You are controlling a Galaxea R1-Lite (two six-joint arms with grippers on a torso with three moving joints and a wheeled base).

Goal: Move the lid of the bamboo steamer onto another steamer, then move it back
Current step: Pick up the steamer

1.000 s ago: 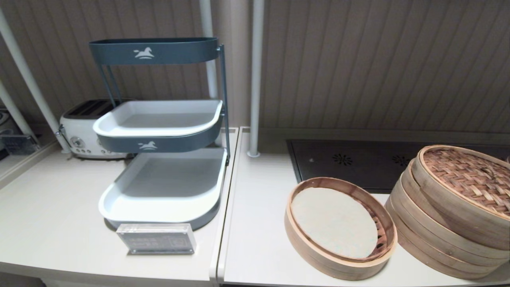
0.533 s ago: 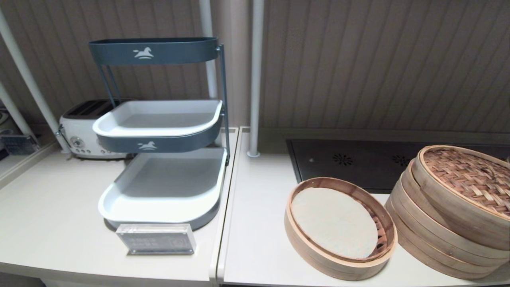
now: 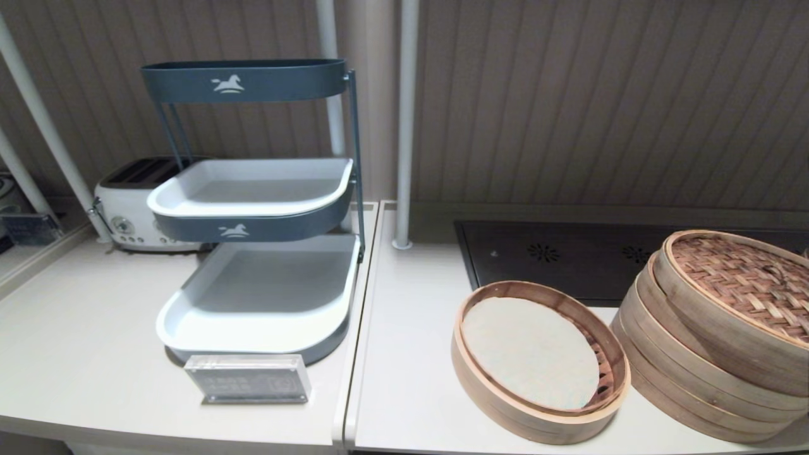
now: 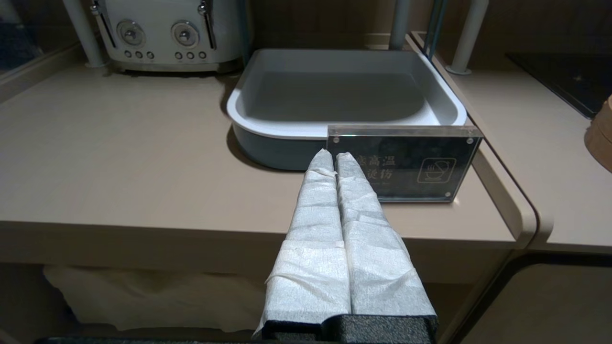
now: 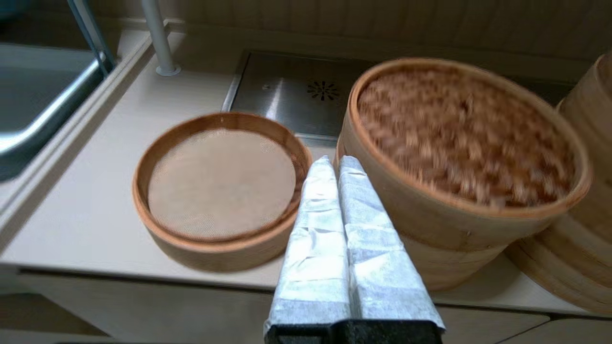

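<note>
Head view shows nothing shifted over the last second: the reddish-brown woven bamboo steamer lid (image 3: 739, 284) sits on the taller stack of pale bamboo steamer rings (image 3: 670, 373) at the right of the pale table (image 3: 404, 354), so the return leg looks not yet begun. Beside it the low single-tier bamboo basket with a pale round liner (image 3: 480, 379) stands open. The right claw (image 5: 334, 162), fingers pressed together and empty, hangs off the table's front edge before the gap between them, while the left claw (image 4: 333, 155), likewise closed on nothing, idles before the clear acrylic sign (image 4: 401, 165) and blue-grey three-tier rack (image 3: 243, 81), well clear of the path.
</note>
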